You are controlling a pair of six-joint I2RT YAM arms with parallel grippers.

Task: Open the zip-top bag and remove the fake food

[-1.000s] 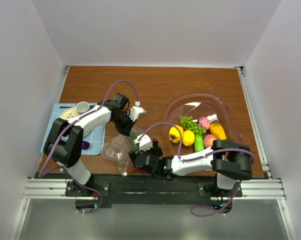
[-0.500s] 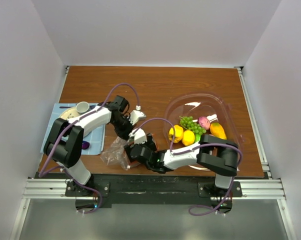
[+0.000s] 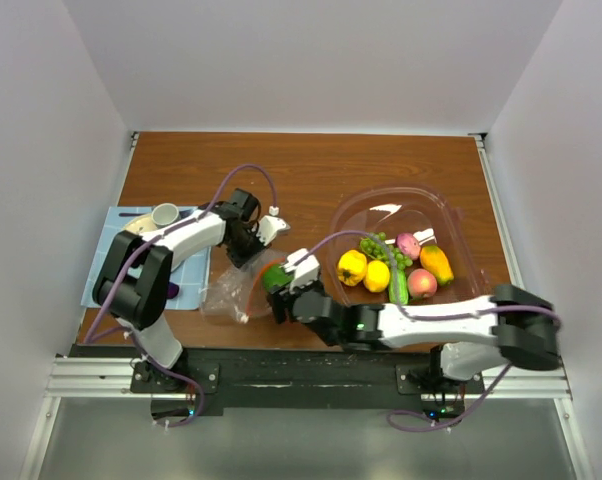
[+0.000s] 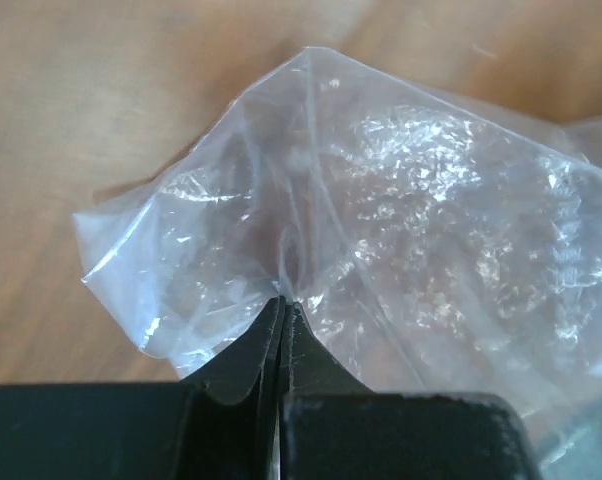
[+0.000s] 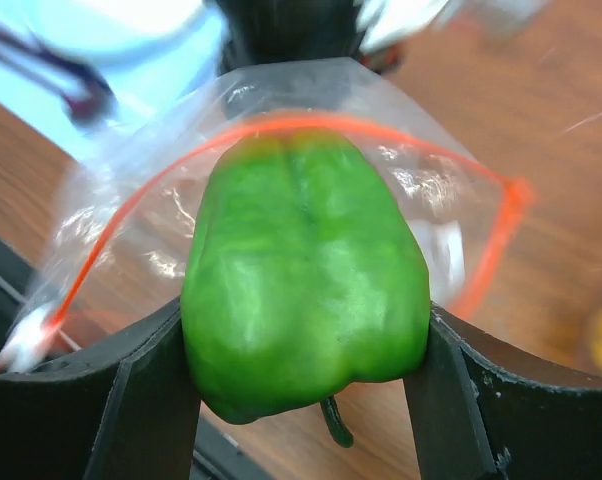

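The clear zip-top bag [image 3: 224,297] lies crumpled on the wooden table at front left, its orange zip strip [image 5: 486,255] around the open mouth. My left gripper [image 3: 247,252] is shut on a pinch of the bag's film [image 4: 381,210], with the fingertips [image 4: 284,305] pressed together. My right gripper [image 3: 281,287] is shut on a green pepper [image 5: 306,280], a piece of the fake food, at the bag's mouth. Both black fingers [image 5: 151,380] touch the pepper's sides. In the top view the pepper [image 3: 273,277] peeks out beside the white wrist.
A large clear pink-tinted tub [image 3: 451,215] at the right holds several fake fruits, among them a yellow one [image 3: 352,267] and a green cucumber [image 3: 398,284]. A blue mat [image 3: 111,250] at the left carries a white cup [image 3: 165,214] and a purple spoon [image 3: 170,290].
My right arm rose at the bag's mouth, and its jaws narrowed onto the green pepper. The left gripper stayed shut on the bag and barely moved.
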